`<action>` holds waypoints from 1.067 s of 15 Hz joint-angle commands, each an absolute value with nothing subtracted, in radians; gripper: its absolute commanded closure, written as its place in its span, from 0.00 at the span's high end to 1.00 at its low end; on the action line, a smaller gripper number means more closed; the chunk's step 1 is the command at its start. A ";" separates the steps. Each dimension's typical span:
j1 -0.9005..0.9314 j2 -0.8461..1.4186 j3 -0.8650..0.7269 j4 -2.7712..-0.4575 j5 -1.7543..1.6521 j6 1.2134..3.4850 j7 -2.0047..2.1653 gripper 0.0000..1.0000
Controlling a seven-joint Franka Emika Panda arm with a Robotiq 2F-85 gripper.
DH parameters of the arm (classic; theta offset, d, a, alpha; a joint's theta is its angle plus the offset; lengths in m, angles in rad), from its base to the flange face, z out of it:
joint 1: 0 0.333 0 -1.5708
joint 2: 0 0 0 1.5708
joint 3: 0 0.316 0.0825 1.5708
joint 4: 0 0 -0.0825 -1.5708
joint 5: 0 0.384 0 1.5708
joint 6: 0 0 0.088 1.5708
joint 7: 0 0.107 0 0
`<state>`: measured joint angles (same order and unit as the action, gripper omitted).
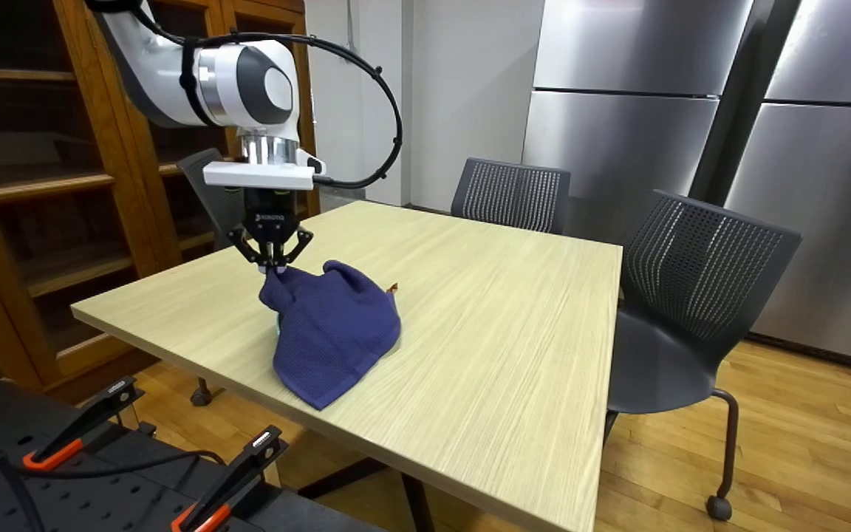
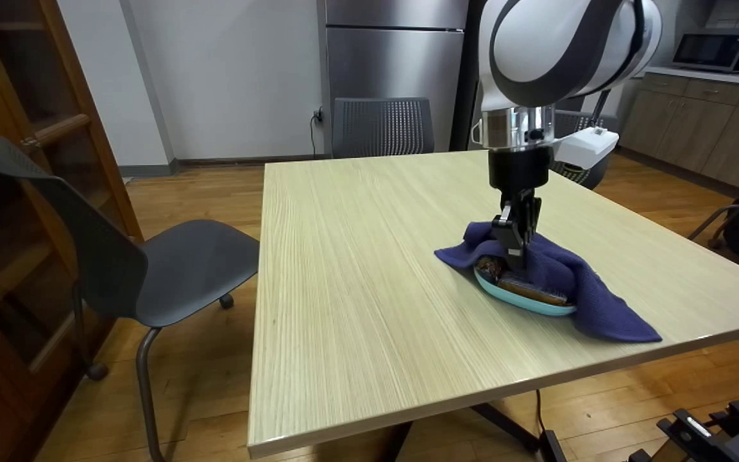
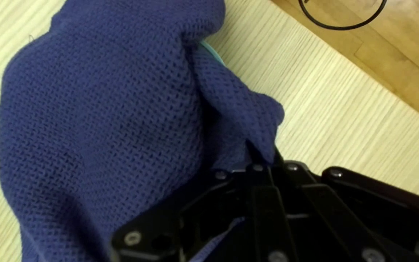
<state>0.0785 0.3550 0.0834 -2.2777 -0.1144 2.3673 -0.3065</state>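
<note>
Jaws pressed together, and there's cloth between them: the gripper (image 1: 272, 267) has a fold of the blue towel (image 1: 340, 329) pinched tight! The towel sits heaped on the table (image 1: 492, 318), close to the edge facing the clamps (image 1: 237, 473), one pointed tip lying just short of that edge. And look, in an exterior view, a turquoise dish (image 2: 523, 303) peeks out from underneath, its rim showing on the side toward the wooden cabinet (image 1: 49, 186). Brown lumps (image 2: 530, 289) lie in it, too unclear to name.
</note>
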 commanded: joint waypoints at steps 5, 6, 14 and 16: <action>0.048 0.361 0.109 -2.227 -0.062 2.252 -0.363 0.01; 0.053 0.371 0.106 -2.223 -0.067 2.258 -0.350 0.01; 0.047 0.436 0.127 -2.175 -0.056 2.176 -0.391 0.01; 0.054 0.439 0.127 -2.174 -0.066 2.163 -0.378 0.01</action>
